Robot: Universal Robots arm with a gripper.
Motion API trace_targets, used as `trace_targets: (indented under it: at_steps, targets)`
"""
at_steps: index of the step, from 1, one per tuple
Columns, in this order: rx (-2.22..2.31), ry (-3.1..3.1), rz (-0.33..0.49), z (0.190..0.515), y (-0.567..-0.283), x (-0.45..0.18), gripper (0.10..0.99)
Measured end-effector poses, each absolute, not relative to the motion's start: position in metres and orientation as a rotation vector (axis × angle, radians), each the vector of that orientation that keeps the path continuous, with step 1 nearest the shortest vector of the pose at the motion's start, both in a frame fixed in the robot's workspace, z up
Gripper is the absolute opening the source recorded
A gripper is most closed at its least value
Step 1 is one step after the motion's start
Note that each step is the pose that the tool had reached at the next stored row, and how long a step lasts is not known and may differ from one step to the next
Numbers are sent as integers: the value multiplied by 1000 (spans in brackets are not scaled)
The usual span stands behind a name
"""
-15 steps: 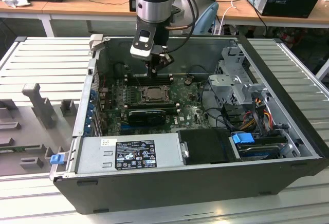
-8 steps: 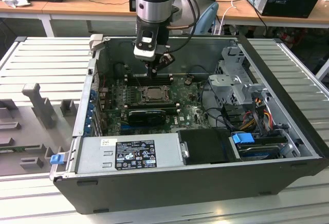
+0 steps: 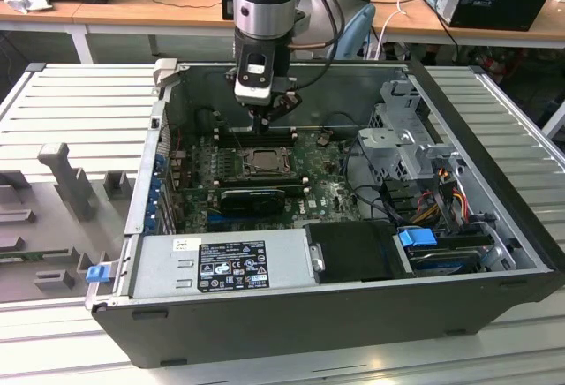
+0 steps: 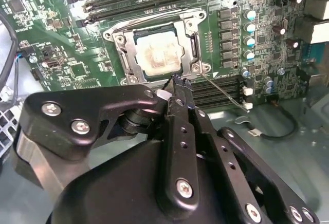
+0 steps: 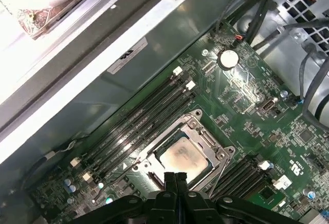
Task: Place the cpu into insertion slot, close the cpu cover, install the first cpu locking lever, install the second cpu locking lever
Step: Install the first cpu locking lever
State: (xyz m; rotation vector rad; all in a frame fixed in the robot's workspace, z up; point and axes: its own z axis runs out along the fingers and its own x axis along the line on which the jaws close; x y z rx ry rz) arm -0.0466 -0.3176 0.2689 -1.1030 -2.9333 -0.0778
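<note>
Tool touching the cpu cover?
Cannot tell. In the second wrist view the shut tool ends right at the cpu cover edge, hiding any gap or contact.

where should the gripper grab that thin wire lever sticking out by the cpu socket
Probably near its free end. The lever is a thin rod hinged at the socket corner, slanting out over the black slots, so the far end gives most leverage. Come from above, one finger each side; the gripper is shut now.
</note>
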Motion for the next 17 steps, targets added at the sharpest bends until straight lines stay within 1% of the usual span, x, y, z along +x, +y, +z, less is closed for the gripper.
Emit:
trace_targets:
  at_steps: [17]
  targets:
    - [-680,-3052,-75,269,-318,-47,106]
